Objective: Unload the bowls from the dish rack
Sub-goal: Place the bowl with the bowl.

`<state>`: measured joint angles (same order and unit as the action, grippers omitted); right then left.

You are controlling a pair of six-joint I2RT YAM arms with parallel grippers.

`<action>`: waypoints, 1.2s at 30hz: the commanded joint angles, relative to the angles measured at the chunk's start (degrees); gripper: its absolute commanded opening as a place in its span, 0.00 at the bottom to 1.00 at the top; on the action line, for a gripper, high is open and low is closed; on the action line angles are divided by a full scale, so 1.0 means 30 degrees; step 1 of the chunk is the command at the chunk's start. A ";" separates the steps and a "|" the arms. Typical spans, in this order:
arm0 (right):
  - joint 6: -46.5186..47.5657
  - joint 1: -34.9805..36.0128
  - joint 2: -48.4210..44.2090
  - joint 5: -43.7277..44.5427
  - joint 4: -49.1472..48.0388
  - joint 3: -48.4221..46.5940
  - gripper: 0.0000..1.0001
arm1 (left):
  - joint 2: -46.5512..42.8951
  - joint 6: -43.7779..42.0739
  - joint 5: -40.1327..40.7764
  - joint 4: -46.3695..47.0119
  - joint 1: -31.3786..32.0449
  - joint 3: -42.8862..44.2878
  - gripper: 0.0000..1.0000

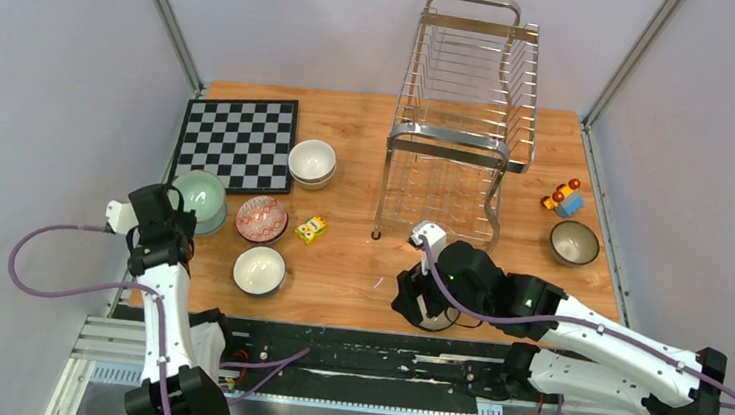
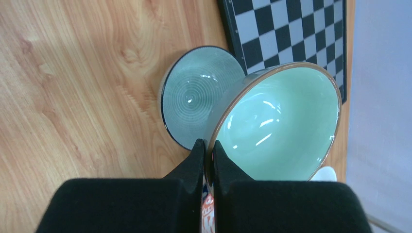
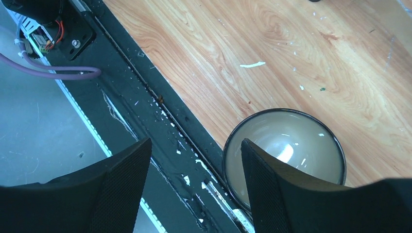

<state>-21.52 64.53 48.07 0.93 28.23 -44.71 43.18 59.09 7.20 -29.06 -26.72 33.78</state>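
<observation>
Left jaws pinch the rim of the green bowl (image 2: pixel 279 121), over a grey bowl (image 2: pixel 192 99) by the chessboard (image 2: pixel 291 29). I should lower it slow and flat, then let go. My right jaws are spread wide above a dark-rimmed bowl (image 3: pixel 284 155) at the table (image 3: pixel 291 58) edge. The rack (image 1: pixel 463 105) looks bare.

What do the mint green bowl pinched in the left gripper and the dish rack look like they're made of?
Mint green bowl: probably glazed ceramic. The glossy inside carries sharp white highlights, and the rim is a thin brownish line.
Dish rack: metal, with thin silver wires on a shiny, chrome-looking tube frame that catches the light.
</observation>
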 commanded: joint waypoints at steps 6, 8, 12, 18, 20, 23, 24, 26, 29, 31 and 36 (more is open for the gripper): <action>0.0521 -0.0172 0.1651 -0.1030 -0.0339 -0.0650 0.71 | 0.1367 0.2284 0.0913 0.4350 -0.0212 -0.0759 0.00; 0.0609 -0.0173 0.2211 -0.1209 -0.0557 -0.0868 0.71 | 0.1509 0.2359 0.0899 0.4950 -0.0233 -0.1203 0.00; 0.0660 -0.0132 0.3807 -0.1525 -0.0649 -0.1603 0.70 | 0.2450 0.2561 0.0608 0.5723 -0.0222 -0.1517 0.00; 0.0603 0.0219 0.5481 -0.1607 -0.0795 -0.2790 0.70 | 0.3707 0.2876 0.0033 0.6798 -0.0223 -0.1884 0.00; 0.0611 0.0415 0.6041 -0.1501 -0.0818 -0.3293 0.70 | 0.3956 0.2827 -0.0022 0.6987 -0.0233 -0.1846 0.00; 0.0585 0.0672 0.6776 -0.1424 -0.0905 -0.3879 0.70 | 0.4388 0.2707 -0.0055 0.7092 -0.0219 -0.1720 0.00; 0.0585 0.0755 0.6971 -0.1408 -0.0934 -0.4016 0.70 | 0.4544 0.2692 -0.0084 0.7114 -0.0232 -0.1714 0.00; 0.0563 0.0851 0.7320 -0.1379 -0.0942 -0.4239 0.70 | 0.4781 0.2629 -0.0064 0.7264 -0.0226 -0.1778 0.00; 0.0529 0.0911 0.7469 -0.1308 -0.0944 -0.4320 0.70 | 0.4924 0.2604 -0.0126 0.7506 -0.0226 -0.2035 0.00; 0.0524 0.0918 0.7457 -0.1235 -0.0942 -0.4325 0.70 | 0.4708 0.2573 -0.0195 0.7525 -0.0234 -0.2200 0.00; 0.0539 0.0919 0.7289 -0.1072 -0.0942 -0.4202 0.70 | 0.3751 0.2570 -0.0262 0.7012 -0.0234 -0.2383 0.00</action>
<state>-20.10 66.54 70.35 -3.16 25.26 -56.40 57.41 66.08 7.05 -11.64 -26.94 26.72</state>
